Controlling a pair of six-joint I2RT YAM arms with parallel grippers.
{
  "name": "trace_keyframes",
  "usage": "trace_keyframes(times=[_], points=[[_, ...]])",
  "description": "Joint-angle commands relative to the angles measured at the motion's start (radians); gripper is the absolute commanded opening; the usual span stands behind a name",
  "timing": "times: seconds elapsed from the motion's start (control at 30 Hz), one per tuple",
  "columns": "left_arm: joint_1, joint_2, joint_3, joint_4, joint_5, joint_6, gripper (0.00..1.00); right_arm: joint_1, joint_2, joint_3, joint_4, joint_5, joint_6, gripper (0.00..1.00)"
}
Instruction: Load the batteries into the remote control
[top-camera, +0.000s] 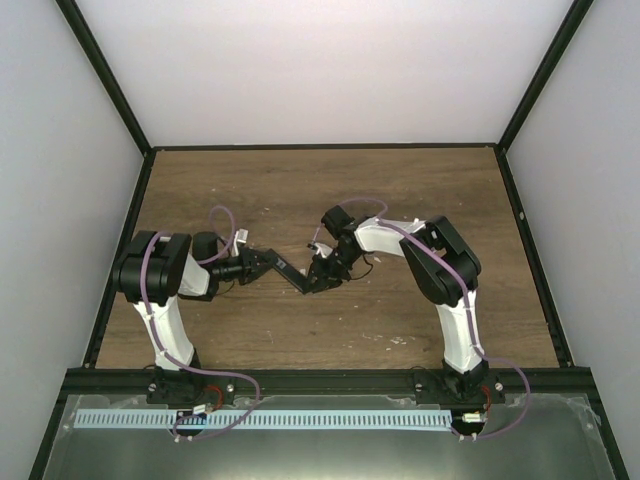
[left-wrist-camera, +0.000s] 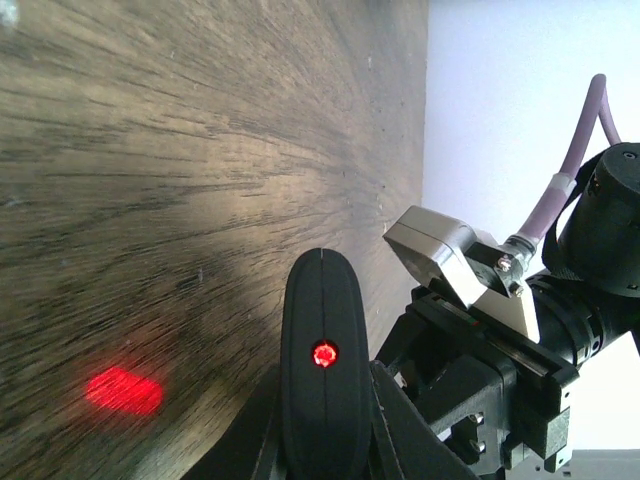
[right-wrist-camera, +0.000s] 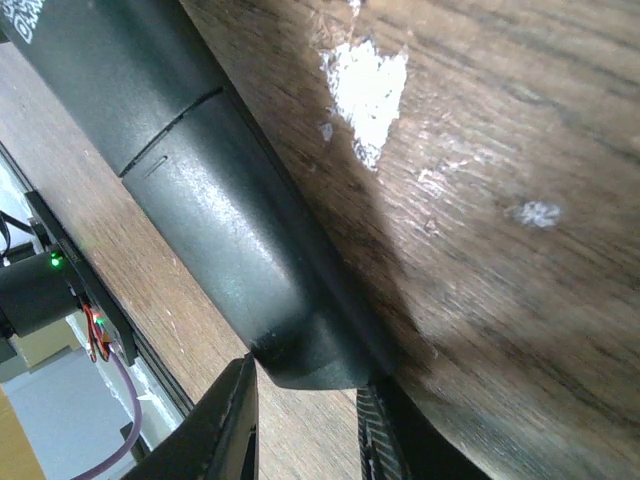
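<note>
The left gripper (left-wrist-camera: 330, 445) and right gripper (right-wrist-camera: 305, 415) each clamp one end of the slim black plastic remote control (top-camera: 287, 268), probably to brace it.

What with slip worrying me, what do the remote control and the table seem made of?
Remote control: likely moulded black plastic, satin finish; soft sheen, fine texture and a parting seam show. Table: dark wood or wood-look laminate, cannot tell which; streaky grain, one whitish scuffed patch.

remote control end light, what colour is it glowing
Red light on the black remote control; shows best in the left wrist view.
</note>
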Motion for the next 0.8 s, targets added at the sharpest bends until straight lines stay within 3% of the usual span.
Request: trace_keyframes(times=[0.0,0.4,0.77], points=[[-0.064,0.026,-0.02,-0.064,0.101,0.034,0.0,0.002,0.077,0.025,0.284,0.243,-0.037,0.23],[-0.059,0.021,-0.023,-0.042,0.099,0.014,0.0,0.002,-0.12,-0.193,0.299,0.286,-0.055,0.34],[-0.055,-0.007,-0.005,-0.007,0.099,-0.026,0.0,0.002,-0.341,-0.349,0.246,0.375,-0.107,0.58]])
